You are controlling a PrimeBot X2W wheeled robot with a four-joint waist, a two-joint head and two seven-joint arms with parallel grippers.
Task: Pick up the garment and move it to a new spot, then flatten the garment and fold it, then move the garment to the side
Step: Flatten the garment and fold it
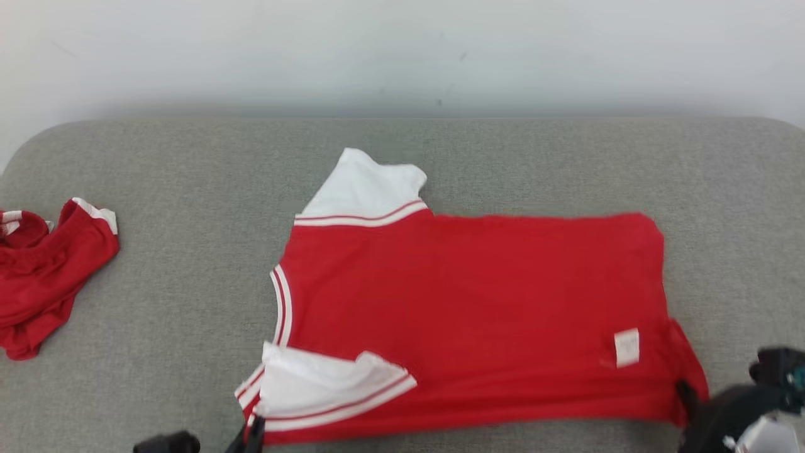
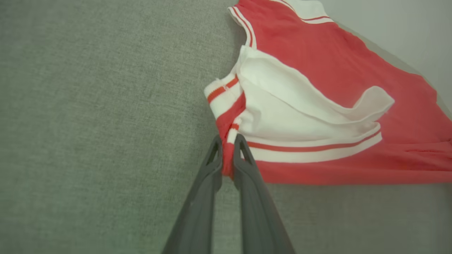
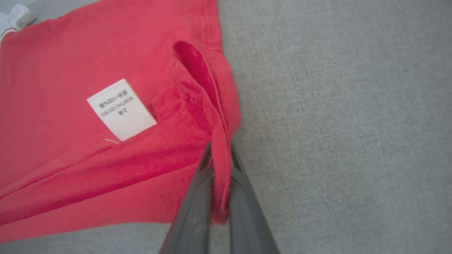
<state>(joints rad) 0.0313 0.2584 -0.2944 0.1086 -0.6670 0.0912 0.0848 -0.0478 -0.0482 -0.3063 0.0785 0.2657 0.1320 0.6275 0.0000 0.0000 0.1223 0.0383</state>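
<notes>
Soft and light, the garment will likely droop between the left tool and right tool, each pinched closed on a lower-frame corner.

I see bare worktop between the spread garment and the crumpled red cloth at left; a wall closes the far side.

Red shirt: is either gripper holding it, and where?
Both. The left gripper pinches the red shirt at its near edge beside the white sleeve; the right gripper pinches its near hem corner.
</notes>
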